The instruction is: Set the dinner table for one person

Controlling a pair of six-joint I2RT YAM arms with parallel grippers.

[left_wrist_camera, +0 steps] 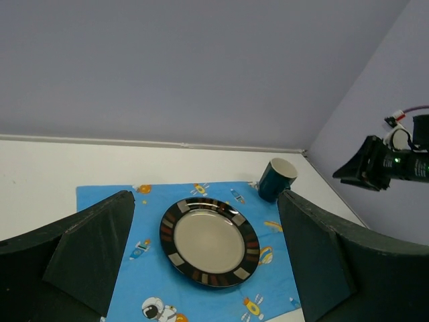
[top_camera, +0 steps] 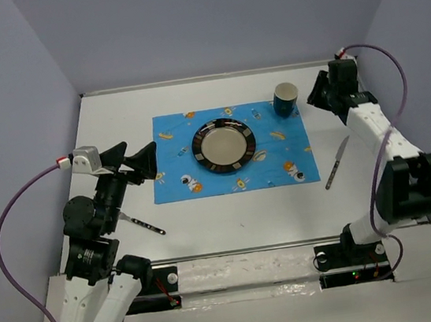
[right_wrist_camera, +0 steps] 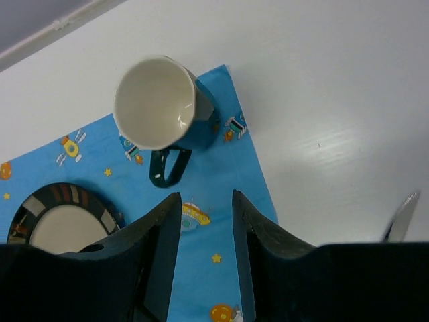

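The dinner table (top_camera: 231, 222) is a large white top. A blue cartoon placemat (top_camera: 178, 178) lies on it, with a dark-rimmed plate (top_camera: 224, 145) in its middle and a dark teal mug (top_camera: 285, 99) upright on its far right corner. A knife (top_camera: 336, 162) lies on the table right of the placemat. A fork (top_camera: 143, 223) lies on the table near the left arm. My left gripper (top_camera: 137, 157) is open and empty above the placemat's left edge, facing the plate (left_wrist_camera: 209, 240). My right gripper (right_wrist_camera: 206, 198) is part open and empty above the placemat, just short of the mug (right_wrist_camera: 164, 104).
Grey walls close the table at the back and both sides. The right arm (left_wrist_camera: 389, 161) shows at the right of the left wrist view, beyond the mug (left_wrist_camera: 276, 178). The knife's tip (right_wrist_camera: 402, 218) shows at the right edge of the right wrist view.
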